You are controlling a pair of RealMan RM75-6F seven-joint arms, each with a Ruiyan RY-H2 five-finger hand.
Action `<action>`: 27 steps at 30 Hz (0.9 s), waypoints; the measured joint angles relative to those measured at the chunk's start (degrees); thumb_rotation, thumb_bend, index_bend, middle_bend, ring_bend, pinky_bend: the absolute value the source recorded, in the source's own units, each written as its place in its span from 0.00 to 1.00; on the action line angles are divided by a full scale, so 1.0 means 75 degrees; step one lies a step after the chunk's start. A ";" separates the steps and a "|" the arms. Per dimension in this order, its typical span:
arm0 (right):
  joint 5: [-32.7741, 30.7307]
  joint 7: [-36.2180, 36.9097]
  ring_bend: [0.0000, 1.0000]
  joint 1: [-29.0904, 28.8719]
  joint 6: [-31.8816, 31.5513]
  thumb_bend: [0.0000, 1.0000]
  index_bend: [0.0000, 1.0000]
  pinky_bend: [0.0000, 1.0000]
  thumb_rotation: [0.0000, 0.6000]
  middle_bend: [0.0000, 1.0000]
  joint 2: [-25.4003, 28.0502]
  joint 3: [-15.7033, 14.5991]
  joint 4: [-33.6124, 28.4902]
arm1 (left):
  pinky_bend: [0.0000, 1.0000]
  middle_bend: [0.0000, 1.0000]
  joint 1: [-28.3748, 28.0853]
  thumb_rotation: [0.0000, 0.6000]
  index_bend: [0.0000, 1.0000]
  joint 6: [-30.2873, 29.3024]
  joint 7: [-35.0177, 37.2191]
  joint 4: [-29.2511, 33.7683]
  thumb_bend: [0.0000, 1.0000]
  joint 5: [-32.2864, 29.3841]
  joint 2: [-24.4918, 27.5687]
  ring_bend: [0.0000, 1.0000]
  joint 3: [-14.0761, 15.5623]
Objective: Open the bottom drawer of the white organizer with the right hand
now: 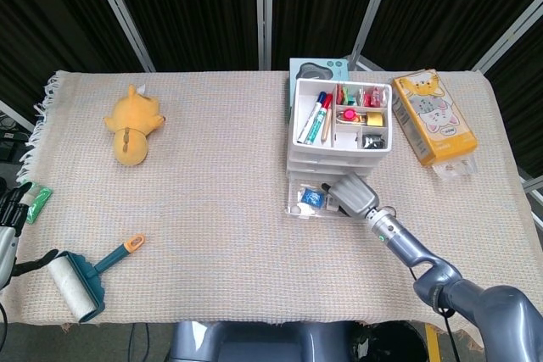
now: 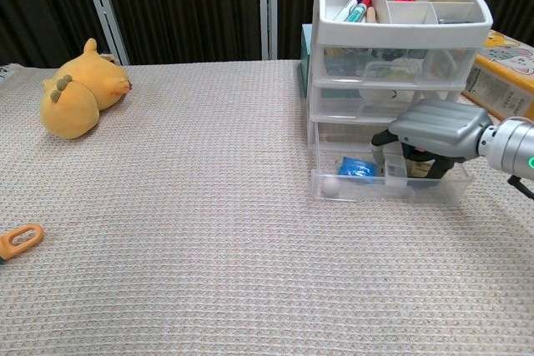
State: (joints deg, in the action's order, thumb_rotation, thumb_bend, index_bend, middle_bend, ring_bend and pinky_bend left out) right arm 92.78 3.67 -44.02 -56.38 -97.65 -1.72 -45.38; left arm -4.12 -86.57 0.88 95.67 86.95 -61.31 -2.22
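The right hand (image 2: 430, 135) sits over the right half of the bottom drawer (image 2: 388, 179), its dark fingers (image 2: 399, 149) curled down inside the clear tray, around the small items there — not gripping the drawer. The drawer stands pulled out from the white organizer (image 2: 399, 39), which sits toward the far right of the table (image 2: 209, 231) beside a yellow cat-printed box (image 1: 433, 118); a blue packet (image 2: 357, 167) and small items lie in the tray, and a white ball lies inside it at the left.

The drawer is already open and still, level with the cloth — the hand is off-centre, so any sideways drift would likely twist the drawer in its slot or drag the light organizer along. Judging from how far the tray projects, it is mostly open.

The left hand (image 1: 10, 218) rests at the table's left edge, holding nothing, near a lint roller (image 1: 81, 277).
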 measured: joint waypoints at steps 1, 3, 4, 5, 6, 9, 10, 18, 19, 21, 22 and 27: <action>0.0002 0.0003 0.96 0.0004 -0.0004 0.00 0.48 0.70 1.00 0.97 -0.0015 -0.0003 0.0025 | 0.00 0.00 0.0001 1.00 0.00 -0.0002 0.0001 -0.0001 0.08 -0.0002 0.0001 0.00 -0.0001; 0.0002 0.0009 0.96 0.0015 -0.0009 0.00 0.49 0.70 1.00 0.97 -0.0051 -0.0008 0.0092 | 0.00 0.00 0.0002 1.00 0.00 -0.0001 -0.0001 -0.0001 0.08 0.0004 0.0001 0.00 0.0004; -0.0001 0.0017 0.96 0.0020 -0.0008 0.00 0.49 0.70 1.00 0.97 -0.0070 -0.0008 0.0124 | 0.00 0.00 0.0000 1.00 0.00 0.0000 -0.0007 -0.0001 0.08 0.0014 0.0001 0.00 0.0008; -0.0004 0.0024 0.96 0.0023 -0.0005 0.00 0.48 0.70 1.00 0.97 -0.0085 -0.0009 0.0151 | 0.00 0.00 -0.0001 1.00 0.00 0.0000 -0.0012 -0.0001 0.08 0.0022 0.0001 0.00 0.0011; -0.0004 0.0027 0.96 0.0024 -0.0003 0.00 0.47 0.70 1.00 0.97 -0.0097 -0.0009 0.0177 | 0.00 0.00 -0.0003 1.00 0.00 0.0001 -0.0017 0.0000 0.08 0.0028 -0.0001 0.00 0.0014; 0.0008 -0.0034 0.96 0.0020 -0.0017 0.00 0.43 0.70 1.00 0.97 -0.0103 -0.0009 0.0214 | 0.00 0.00 -0.0006 1.00 0.00 0.0008 -0.0027 0.0004 0.08 0.0025 -0.0003 0.00 0.0016; 0.0010 -0.0077 0.96 0.0018 -0.0019 0.00 0.41 0.70 1.00 0.97 -0.0102 -0.0008 0.0221 | 0.00 0.00 -0.0007 1.00 0.00 0.0009 -0.0029 0.0008 0.08 0.0022 -0.0003 0.00 0.0014; -0.0064 -0.0618 0.96 0.0007 0.0028 0.00 0.47 0.70 1.00 0.97 -0.0012 0.0068 0.0157 | 0.00 0.00 0.0006 1.00 0.00 -0.0025 -0.0022 0.0024 0.08 0.0059 0.0006 0.00 0.0027; -0.0074 -0.0664 0.96 0.0011 0.0018 0.00 0.50 0.70 1.00 0.97 -0.0008 0.0080 0.0157 | 0.00 0.00 0.0006 1.00 0.00 -0.0024 -0.0025 0.0025 0.08 0.0063 0.0006 0.00 0.0030; -0.0101 -0.0697 0.96 0.0030 -0.0004 0.00 0.55 0.70 1.00 0.97 -0.0010 0.0102 0.0155 | 0.00 0.00 0.0007 1.00 0.00 -0.0024 -0.0030 0.0027 0.08 0.0074 0.0007 0.00 0.0036; -0.0103 -0.0677 0.96 0.0039 -0.0021 0.00 0.57 0.70 1.00 0.97 -0.0015 0.0104 0.0154 | 0.00 0.00 0.0006 1.00 0.00 -0.0024 -0.0028 0.0030 0.08 0.0085 0.0007 0.00 0.0041; -0.0028 -0.0471 0.96 0.0076 -0.0171 0.00 0.62 0.70 1.00 0.97 -0.0077 0.0065 0.0196 | 0.00 0.00 0.0000 1.00 0.00 -0.0015 -0.0021 0.0042 0.08 0.0119 0.0016 0.00 0.0059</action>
State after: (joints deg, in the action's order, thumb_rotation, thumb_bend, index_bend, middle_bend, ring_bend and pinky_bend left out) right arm 92.57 0.14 -43.45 -57.67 -98.22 -1.23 -43.91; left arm -4.12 -86.68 0.72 95.99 87.84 -61.19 -1.78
